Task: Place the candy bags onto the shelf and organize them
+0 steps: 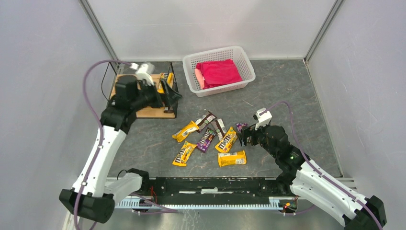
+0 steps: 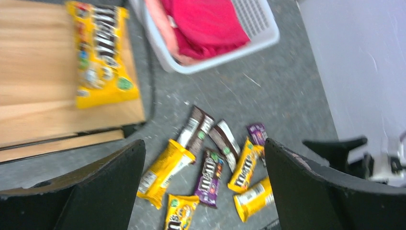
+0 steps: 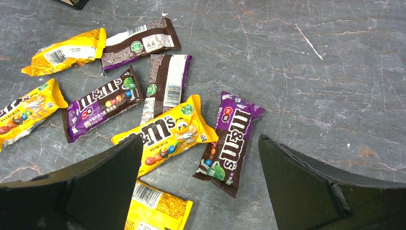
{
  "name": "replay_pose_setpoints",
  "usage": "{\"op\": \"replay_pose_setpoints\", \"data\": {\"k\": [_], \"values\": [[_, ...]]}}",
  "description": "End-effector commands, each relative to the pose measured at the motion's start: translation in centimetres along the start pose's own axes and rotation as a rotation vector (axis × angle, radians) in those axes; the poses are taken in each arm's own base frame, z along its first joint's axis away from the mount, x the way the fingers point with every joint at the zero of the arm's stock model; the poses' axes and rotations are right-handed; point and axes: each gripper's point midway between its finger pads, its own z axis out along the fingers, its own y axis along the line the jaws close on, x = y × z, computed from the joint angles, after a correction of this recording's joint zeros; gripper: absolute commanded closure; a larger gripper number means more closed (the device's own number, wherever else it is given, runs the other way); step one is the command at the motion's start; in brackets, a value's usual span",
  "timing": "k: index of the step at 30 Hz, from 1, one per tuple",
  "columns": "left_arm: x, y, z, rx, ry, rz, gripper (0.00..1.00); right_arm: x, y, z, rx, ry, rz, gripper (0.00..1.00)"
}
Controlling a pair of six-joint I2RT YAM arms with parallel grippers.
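Here a yellow bag [image 2: 100,52] lies on the shelf [image 2: 33,72] (left gripper [image 2: 203,143] spread wide).

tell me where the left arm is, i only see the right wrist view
Observer: The left gripper hangs open over the right end of the shelf, holding nothing.
Operator: any candy on the shelf
Observer: One yellow candy bag lies flat on it.
Operator: anything else near it
Observer: A white basket holding a red cloth sits to the right of the shelf, by the back wall.
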Motion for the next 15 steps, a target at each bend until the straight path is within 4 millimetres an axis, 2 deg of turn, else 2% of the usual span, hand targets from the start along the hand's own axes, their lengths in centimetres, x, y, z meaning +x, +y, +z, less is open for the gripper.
{"op": "replay_pose_setpoints", "data": {"k": [1, 4, 12, 15], "values": [[4.1, -6.8, 0.6, 0.199, 0.06, 0.095, 0.0, -2.4, 0.5, -0.3, -0.013, -0.055, 0.02, 0.02], [8.3, -10.3, 1.8, 0.252, 0.148, 0.164, 0.0, -2.7, 0.3, -0.5, -0.005, -0.057, 0.02, 0.02], [19.8, -15.0, 3.9, 0.365, 0.356, 0.336, 0.0, -4.1, -1.3, -2.3, 0.07, -0.126, 0.017, 0.02], [23.3, -16.8, 4.3, 0.404, 0.416, 0.425, 0.0, -5.0, -1.9, -3.3, 0.095, -0.179, 0.023, 0.02]]}}
